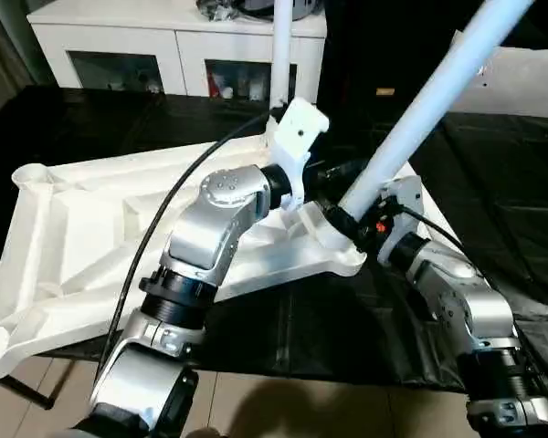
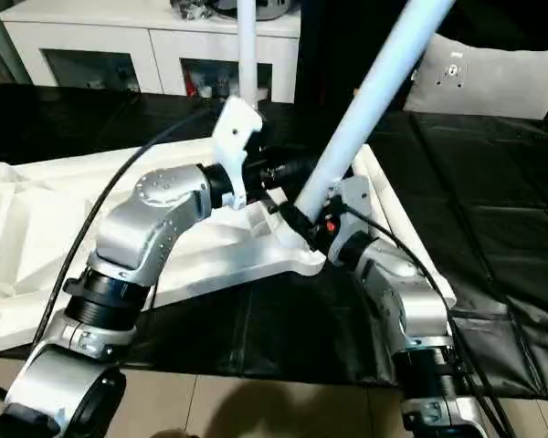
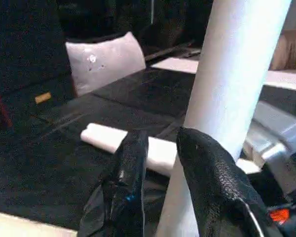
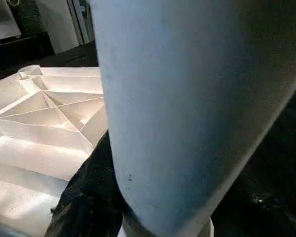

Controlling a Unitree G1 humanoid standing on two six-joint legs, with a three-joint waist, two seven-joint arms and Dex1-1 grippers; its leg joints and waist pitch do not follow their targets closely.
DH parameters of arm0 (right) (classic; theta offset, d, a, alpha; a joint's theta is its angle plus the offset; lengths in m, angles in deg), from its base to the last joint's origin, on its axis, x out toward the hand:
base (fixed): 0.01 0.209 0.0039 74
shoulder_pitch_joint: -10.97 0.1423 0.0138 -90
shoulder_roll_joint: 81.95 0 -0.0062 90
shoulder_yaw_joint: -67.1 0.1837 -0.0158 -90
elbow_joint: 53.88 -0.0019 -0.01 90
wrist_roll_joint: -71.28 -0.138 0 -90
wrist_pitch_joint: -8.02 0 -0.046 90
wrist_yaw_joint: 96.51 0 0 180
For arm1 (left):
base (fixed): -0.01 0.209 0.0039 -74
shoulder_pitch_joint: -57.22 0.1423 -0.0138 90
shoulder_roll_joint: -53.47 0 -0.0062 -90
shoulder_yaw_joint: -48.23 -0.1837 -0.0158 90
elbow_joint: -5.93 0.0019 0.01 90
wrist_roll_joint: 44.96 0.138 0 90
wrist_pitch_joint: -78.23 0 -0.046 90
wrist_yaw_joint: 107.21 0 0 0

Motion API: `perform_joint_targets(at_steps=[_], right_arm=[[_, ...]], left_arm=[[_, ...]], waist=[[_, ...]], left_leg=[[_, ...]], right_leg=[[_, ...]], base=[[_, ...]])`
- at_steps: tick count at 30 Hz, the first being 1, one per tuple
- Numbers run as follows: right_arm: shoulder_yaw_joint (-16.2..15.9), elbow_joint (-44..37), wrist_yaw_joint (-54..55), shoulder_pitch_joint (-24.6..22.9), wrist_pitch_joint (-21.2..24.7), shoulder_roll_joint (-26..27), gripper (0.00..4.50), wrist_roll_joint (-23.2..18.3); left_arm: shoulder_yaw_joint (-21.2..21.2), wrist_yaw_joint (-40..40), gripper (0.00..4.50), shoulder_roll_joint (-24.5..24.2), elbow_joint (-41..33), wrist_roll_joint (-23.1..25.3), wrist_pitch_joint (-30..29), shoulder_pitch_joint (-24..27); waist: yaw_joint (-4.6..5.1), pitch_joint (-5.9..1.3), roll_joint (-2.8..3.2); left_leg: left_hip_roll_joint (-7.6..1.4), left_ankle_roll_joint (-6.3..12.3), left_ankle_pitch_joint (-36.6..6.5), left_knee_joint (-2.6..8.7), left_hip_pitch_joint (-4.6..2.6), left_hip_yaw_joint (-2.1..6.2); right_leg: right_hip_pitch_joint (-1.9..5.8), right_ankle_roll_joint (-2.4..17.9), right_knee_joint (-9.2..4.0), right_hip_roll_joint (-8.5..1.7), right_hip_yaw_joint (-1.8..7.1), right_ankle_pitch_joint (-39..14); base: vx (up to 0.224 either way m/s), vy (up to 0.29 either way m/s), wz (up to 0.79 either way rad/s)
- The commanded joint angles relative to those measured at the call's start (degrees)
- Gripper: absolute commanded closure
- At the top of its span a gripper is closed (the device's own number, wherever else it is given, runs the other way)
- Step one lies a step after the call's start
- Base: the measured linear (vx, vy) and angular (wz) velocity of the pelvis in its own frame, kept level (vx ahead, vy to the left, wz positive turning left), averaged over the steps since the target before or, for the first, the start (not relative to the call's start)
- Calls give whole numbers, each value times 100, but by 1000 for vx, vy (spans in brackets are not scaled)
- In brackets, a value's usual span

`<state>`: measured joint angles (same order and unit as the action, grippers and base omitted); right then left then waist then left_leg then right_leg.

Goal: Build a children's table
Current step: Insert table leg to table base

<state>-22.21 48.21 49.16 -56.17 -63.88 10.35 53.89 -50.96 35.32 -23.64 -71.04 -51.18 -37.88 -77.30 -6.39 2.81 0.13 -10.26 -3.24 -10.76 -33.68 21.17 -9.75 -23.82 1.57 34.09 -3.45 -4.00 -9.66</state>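
Note:
The white tabletop [image 1: 73, 228] lies upside down on a black mat, ribbed underside up. One white leg [image 1: 281, 55] stands upright in its far corner socket. A second leg [image 1: 429, 100] leans steeply to the right, with its base at the near right corner socket [image 1: 333, 239]. My right gripper [image 1: 356, 224] is shut on this leg just above the base. My left gripper [image 1: 333, 175] hovers close beside the same leg from the left. Its fingers [image 3: 130, 182] stand apart with nothing between them, and the leg [image 3: 237, 74] passes behind one finger. Another leg [image 3: 108, 138] lies on the mat.
A white cabinet [image 1: 164, 46] with glass doors stands behind the mat. A pale cushion-like object [image 1: 521, 82] rests at the back right. The black mat [image 1: 493, 182] stretches right of the tabletop. Tiled floor [image 1: 301, 411] shows at the near edge.

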Motion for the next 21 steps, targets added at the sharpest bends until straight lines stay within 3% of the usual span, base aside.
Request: perform_joint_targets(at_steps=[1, 2, 8, 15, 21], right_arm=[[76, -62, 16, 90, 13, -68, 261, 0], [123, -46, 16, 78, 22, -134, 261, 4], [298, 32, 0, 44, 32, -383, 261, 34], [338, 36, -32, 18, 96, -545, 261, 26], [265, 12, -43, 2, 122, -540, 261, 32]], left_arm=[[-42, 94, 314, -99, 151, 157, 38, 3], [-62, 87, 285, -258, 259, 235, 45, 61], [-197, -478, 235, -635, 263, 112, -181, 475], [-535, -1063, 229, -801, 532, 13, -272, 844], [-883, -1072, 229, -857, 1278, 463, 216, 959]], waist=[[-6, -395, -30], [-9, -397, -31], [-7, -400, 4], [-8, -393, 37], [4, -392, 36]], left_leg=[[-230, 384, -559, 323, -15, 72], [-227, 380, -535, 320, -14, 73], [-237, 356, -535, 318, -30, 62], [-243, 311, -676, 332, -38, 69], [-231, 276, -723, 335, -33, 75]], right_leg=[[414, 934, -371, -442, 265, -876], [417, 945, -364, -444, 265, -834], [406, 1088, -340, -444, 269, -657], [403, 1104, -358, -455, 269, -822], [413, 935, -399, -459, 268, -1084]], base=[[0, 0, 0], [0, 0, 0], [0, 0, 0], [0, 0, 0], [0, 0, 0]])
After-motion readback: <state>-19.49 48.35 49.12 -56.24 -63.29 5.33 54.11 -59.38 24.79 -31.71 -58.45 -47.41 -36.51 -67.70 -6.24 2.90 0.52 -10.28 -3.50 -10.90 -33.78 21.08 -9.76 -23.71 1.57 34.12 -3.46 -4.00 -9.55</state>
